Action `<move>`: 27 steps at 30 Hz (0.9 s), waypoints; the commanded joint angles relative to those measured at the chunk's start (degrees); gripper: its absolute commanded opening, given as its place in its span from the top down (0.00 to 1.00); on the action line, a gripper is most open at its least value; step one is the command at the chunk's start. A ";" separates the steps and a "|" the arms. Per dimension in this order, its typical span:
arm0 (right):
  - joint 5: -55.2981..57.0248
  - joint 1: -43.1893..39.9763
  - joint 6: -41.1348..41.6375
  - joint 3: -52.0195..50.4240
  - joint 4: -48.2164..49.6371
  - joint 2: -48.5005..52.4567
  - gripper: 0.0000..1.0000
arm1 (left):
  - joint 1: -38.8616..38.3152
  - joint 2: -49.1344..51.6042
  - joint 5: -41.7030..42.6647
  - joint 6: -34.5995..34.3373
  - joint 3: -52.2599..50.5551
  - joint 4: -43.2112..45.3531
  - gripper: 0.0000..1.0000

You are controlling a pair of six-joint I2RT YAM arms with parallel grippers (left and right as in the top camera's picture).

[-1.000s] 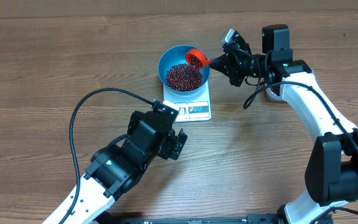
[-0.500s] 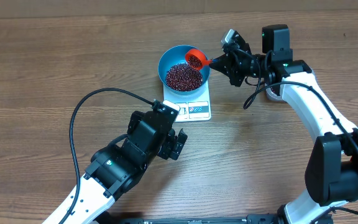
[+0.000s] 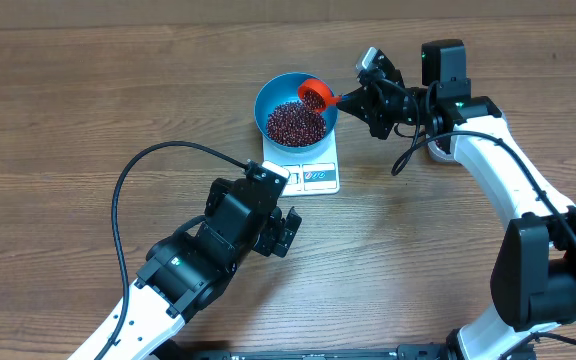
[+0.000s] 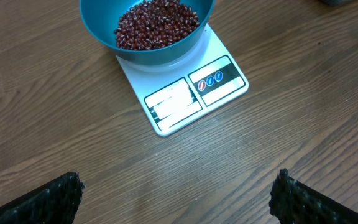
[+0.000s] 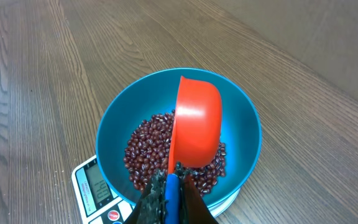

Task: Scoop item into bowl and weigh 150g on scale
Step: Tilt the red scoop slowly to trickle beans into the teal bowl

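— On the wooden table [image 3: 68, 100], what is noted around the scale [image 4: 191, 93]?
— A black cable [image 3: 118, 200] is looped beside the left arm. The left gripper [image 4: 176, 199] is spread wide, empty, near the scale's front edge.
— And the containers?
— The blue bowl [image 5: 241, 124] is seated on the scale, with a heap of small, oval dark red beans [image 5: 145, 149] inside. A red scoop [image 5: 197, 124], tipped sideways over the bowl, is clamped by the closed right gripper [image 5: 169, 196].
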 commanded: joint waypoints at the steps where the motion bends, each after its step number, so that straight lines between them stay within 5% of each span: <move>1: -0.50 0.07 -0.31 0.31 0.31 0.31 0.96 | 0.02 0.39 0.26 0.68 -0.26 0.07 0.01; 27: -0.90 0.11 -2.03 0.31 -0.57 0.31 0.96 | 0.02 0.39 0.26 0.66 -0.26 0.07 0.01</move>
